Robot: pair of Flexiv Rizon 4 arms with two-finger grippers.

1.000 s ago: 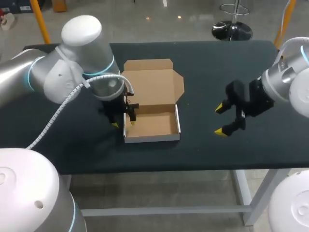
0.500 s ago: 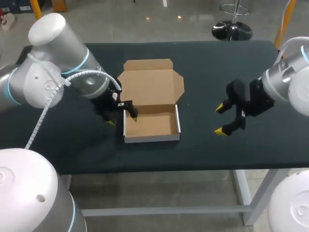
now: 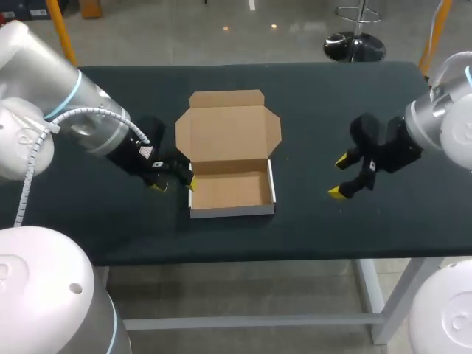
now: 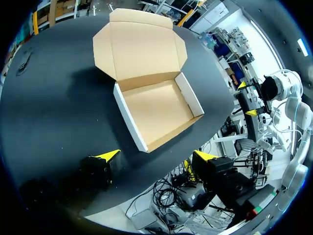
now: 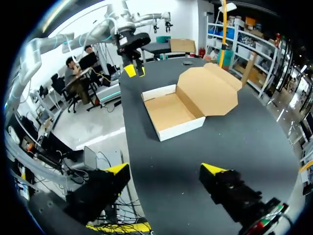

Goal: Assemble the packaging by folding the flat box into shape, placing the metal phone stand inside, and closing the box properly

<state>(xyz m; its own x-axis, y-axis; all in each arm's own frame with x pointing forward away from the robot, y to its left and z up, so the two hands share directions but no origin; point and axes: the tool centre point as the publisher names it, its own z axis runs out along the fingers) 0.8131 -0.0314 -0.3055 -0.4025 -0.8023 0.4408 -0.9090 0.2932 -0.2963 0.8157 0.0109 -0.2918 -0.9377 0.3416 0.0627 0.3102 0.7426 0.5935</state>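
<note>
The box tray (image 3: 231, 192) is open to the top, so I can come straight down into it; its low walls bar entry from the side. The lid (image 3: 228, 131) lies folded back behind it on the table (image 3: 324, 103), blocking a low pass there. My left gripper (image 3: 174, 184), jaws apart, sits just beside the left wall. My right gripper (image 3: 339, 177), jaws apart too, has bare tabletop between it and the right wall.

The head camera sits high behind the robot, looking steeply down on the whole table (image 3: 317, 96) from well off. The left wrist camera looks out past the left gripper (image 4: 156, 155) at the open box (image 4: 159, 110) just ahead; the right wrist camera looks past the right gripper (image 5: 164, 169) across the table, farther from the box. All three share the box; each wrist view catches the other gripper beyond it.
</note>
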